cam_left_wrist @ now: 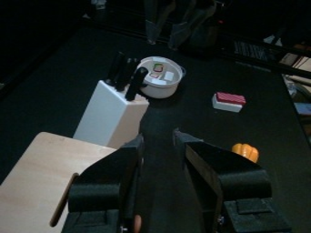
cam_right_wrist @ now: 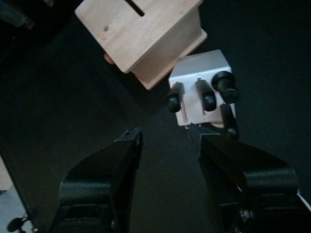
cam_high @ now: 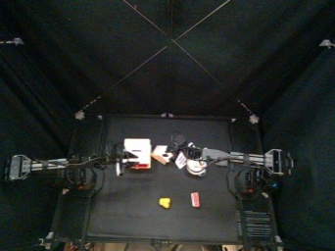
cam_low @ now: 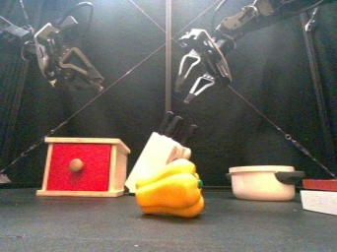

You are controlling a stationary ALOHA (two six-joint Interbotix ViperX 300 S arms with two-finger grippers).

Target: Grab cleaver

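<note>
A white knife block (cam_low: 157, 159) stands mid-table with several black handles (cam_right_wrist: 203, 92) sticking out of it; I cannot tell which one is the cleaver. My right gripper (cam_right_wrist: 170, 146) is open and empty, hanging above the block (cam_right_wrist: 198, 80) and apart from the handles; it also shows in the front view (cam_low: 203, 67). My left gripper (cam_left_wrist: 162, 157) is open and empty, raised over the wooden box (cam_left_wrist: 43, 177) beside the block (cam_left_wrist: 113, 111). In the top view the block (cam_high: 161, 153) sits between the two grippers.
A red-fronted wooden drawer box (cam_low: 86, 166) stands left of the block. A yellow pepper (cam_low: 171, 189) lies in front, a white pot (cam_low: 263, 182) to the right, and a red-and-white block (cam_low: 320, 197) at the far right.
</note>
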